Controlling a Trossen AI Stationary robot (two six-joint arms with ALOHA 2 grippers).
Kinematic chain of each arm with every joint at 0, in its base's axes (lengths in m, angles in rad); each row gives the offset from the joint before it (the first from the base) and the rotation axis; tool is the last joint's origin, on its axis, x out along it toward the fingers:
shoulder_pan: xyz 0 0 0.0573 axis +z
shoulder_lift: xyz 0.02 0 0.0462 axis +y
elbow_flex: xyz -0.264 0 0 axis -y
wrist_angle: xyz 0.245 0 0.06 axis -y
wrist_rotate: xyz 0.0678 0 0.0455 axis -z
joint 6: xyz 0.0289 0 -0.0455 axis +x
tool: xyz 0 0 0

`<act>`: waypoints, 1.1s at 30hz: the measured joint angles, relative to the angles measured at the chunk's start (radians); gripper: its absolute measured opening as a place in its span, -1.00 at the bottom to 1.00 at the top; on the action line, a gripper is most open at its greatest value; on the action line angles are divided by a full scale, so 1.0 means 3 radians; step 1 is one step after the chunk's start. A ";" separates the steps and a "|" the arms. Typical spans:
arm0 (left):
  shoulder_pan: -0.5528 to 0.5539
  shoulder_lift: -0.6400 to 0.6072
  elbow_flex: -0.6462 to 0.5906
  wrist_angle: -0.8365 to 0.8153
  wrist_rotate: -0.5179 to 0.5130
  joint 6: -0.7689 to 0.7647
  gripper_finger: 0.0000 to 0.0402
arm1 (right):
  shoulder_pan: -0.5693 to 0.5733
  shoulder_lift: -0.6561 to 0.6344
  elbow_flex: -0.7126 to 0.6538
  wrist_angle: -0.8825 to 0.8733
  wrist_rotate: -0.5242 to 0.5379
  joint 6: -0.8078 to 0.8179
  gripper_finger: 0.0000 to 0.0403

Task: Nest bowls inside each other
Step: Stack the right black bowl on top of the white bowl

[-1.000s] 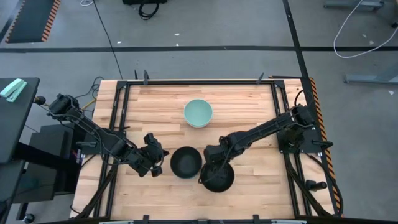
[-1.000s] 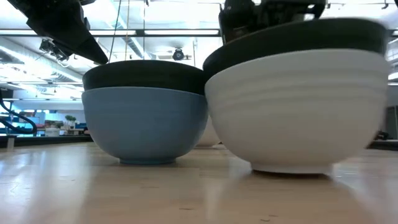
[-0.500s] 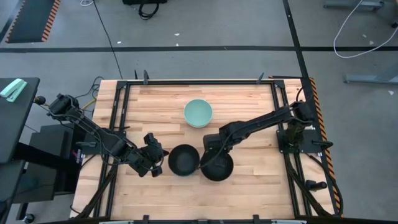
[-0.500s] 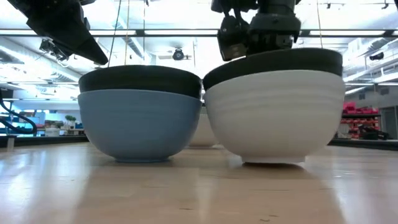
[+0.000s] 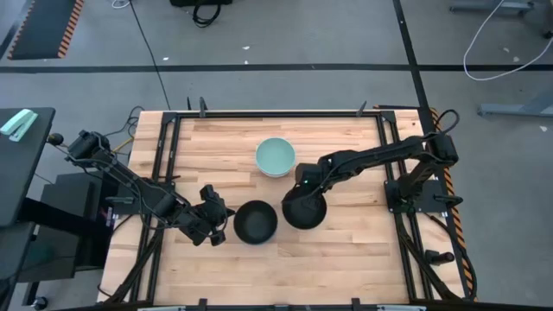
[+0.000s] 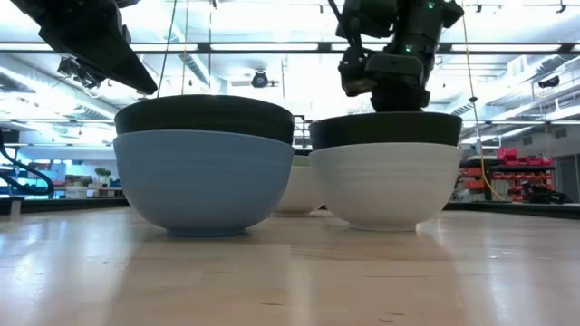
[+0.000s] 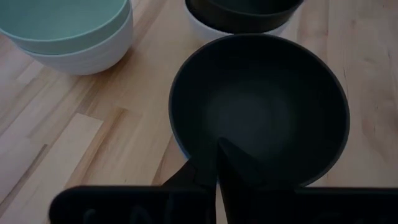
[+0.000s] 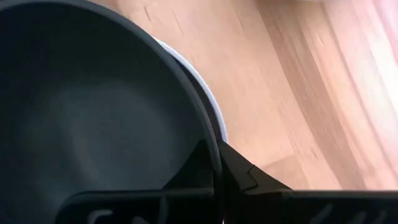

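A black bowl nested in a blue bowl stands near the table's middle. My left gripper is shut just above its left rim. Right beside it stands a black bowl nested in a white bowl, base on the wood. My right gripper is shut on its far rim. A mint green bowl sits inside another white bowl farther back. My left gripper hovers empty over the stack's left rim, both fingers together, slanting down from the table's left. The stack rests on the table. My right gripper pinches the far rim of the black-in-white stack, one finger inside the black bowl and one outside the white wall, coming from above. The stack stands upright on the table.
The two stacks stand almost side by side, with the mint stack just beyond them. Bare wood lies toward the near edge and at the far corners. A dark metal frame runs along the table's sides.
My right gripper has moved toward the table's far edge, keeping its hold. The black-in-white stack has gone with it, away from the near edge, and now stands level with the blue stack and closer to the mint bowl.
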 joint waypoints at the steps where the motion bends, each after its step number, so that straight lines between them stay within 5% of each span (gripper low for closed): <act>1: 0.0000 0.0000 0.0000 0.0001 0.0000 0.0000 -0.91 | -0.0011 -0.0030 -0.0050 0.0019 -0.0012 0.0021 -0.98; 15: 0.0003 0.0000 0.0000 0.0003 -0.0001 0.0000 -0.88 | -0.0013 -0.0088 -0.0193 0.0349 -0.0390 0.0023 -0.98; 33: 0.0003 0.0000 0.0000 0.0003 -0.0001 0.0027 -0.91 | -0.0012 -0.0089 -0.0189 0.0306 -0.0324 0.0139 -0.94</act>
